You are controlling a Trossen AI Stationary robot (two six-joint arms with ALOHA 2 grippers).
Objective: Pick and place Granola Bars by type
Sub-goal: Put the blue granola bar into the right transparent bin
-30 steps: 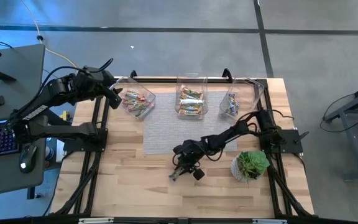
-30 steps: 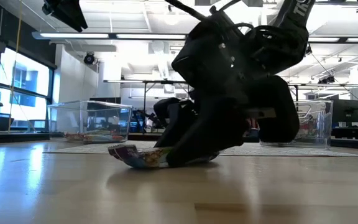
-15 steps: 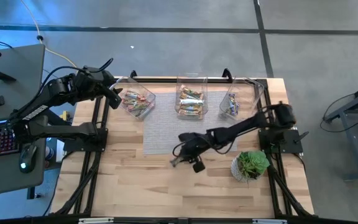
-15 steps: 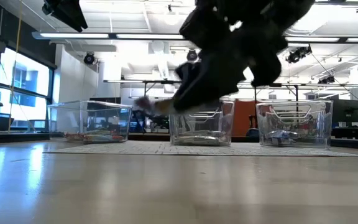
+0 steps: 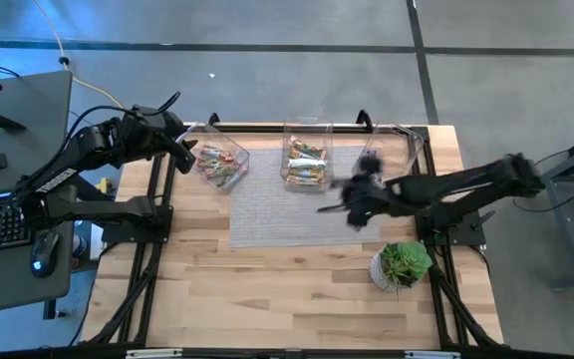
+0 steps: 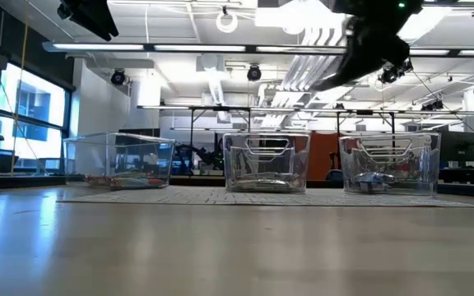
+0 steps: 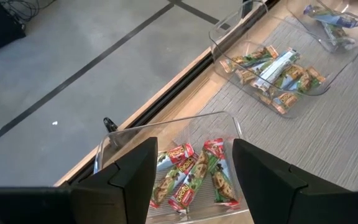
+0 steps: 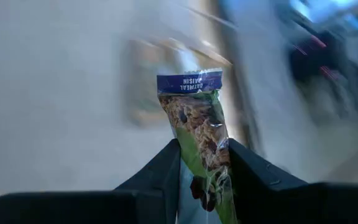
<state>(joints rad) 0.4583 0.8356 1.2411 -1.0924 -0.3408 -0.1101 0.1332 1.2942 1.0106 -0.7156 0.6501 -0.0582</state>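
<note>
My right gripper (image 8: 204, 163) is shut on one granola bar (image 8: 197, 121) with a green wrapper and a blue end. In the high view it hangs blurred over the grey mat (image 5: 352, 202), in front of the middle and right bins. The low view shows it high up (image 6: 370, 39). My left gripper (image 7: 194, 180) is open and hovers above the left bin (image 5: 217, 162), which holds red-green bars (image 7: 194, 177). The middle bin (image 5: 305, 160) holds orange-green and white bars. The right bin (image 5: 372, 165) holds bluish ones. My right gripper pinches the bar between its two fingers (image 8: 166, 168) near one end of the wrapper (image 8: 205, 155). The blue-banded end (image 8: 189, 81) sticks out past the fingertips. The bar lies along the fingers and is lifted clear of the table.
A small green potted plant (image 5: 402, 264) stands on the table's right side, near the right arm's base. The three clear bins sit in a row along the far edge of the mat (image 5: 277, 214). Bare wood lies toward the near edge (image 5: 267, 299).
My right gripper, shut on the bar, has lifted it off the wood near the table's middle. It has risen and swung toward the far right, over the mat and toward the right bin. The bar has gone from lying on the table to held clear.
</note>
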